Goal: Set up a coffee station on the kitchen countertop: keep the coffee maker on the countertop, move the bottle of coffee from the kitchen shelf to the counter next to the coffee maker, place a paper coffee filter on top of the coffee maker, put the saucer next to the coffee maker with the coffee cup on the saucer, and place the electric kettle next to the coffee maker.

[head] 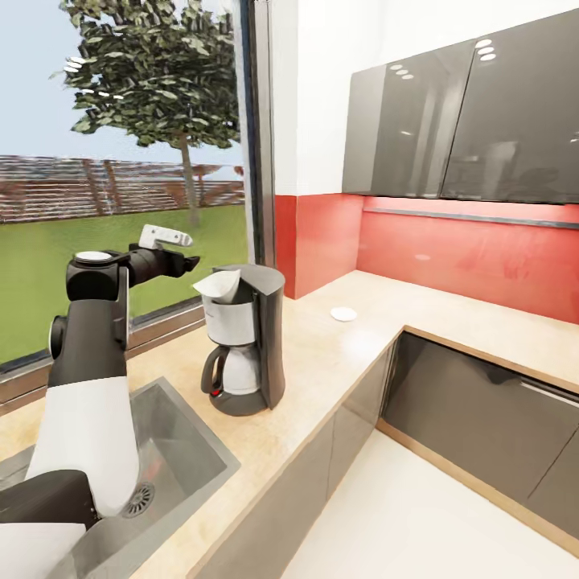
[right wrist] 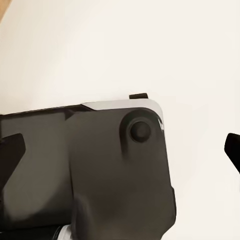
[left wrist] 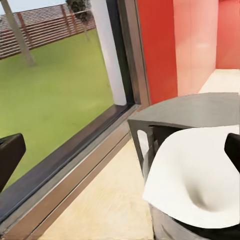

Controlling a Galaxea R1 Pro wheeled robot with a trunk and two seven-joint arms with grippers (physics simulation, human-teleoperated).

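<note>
— How many machines are on the counter (head: 322, 378)?

— One coffee maker (head: 245, 338), standing upright beside the sink (head: 173, 450), its tall axis straight up. The carafe and its dark handle face out toward the room, the rounded dark back toward the red wall.

— And the filter?

— One paper filter (head: 219, 285), white, sitting in the top of the machine. It lies tilted, its open mouth lifted toward the left arm. In the left wrist view it is the wide white cone (left wrist: 197, 182) resting in the grey housing (left wrist: 190, 112).

— Any plates?

— One saucer (head: 343, 314), small and white, flat on the counter well beyond the machine, near the corner where the red wall (head: 450, 249) turns. I count no cup on it.

— What is the left gripper (head: 190, 261) doing?

— It hangs just beside the filter's top, at the window side, pointing at it. From the wrist camera the two dark fingertips (left wrist: 10, 155) stand far apart at the edges of the picture, spread wide and holding nothing. The filter lies between them but apart from both.

— The right one?

— In its wrist view two dark fingertips (right wrist: 11, 150) sit wide apart with only the pale floor and a dark part of the robot's own body (right wrist: 100, 170) between them, so it is spread wide and empty as well.
</note>
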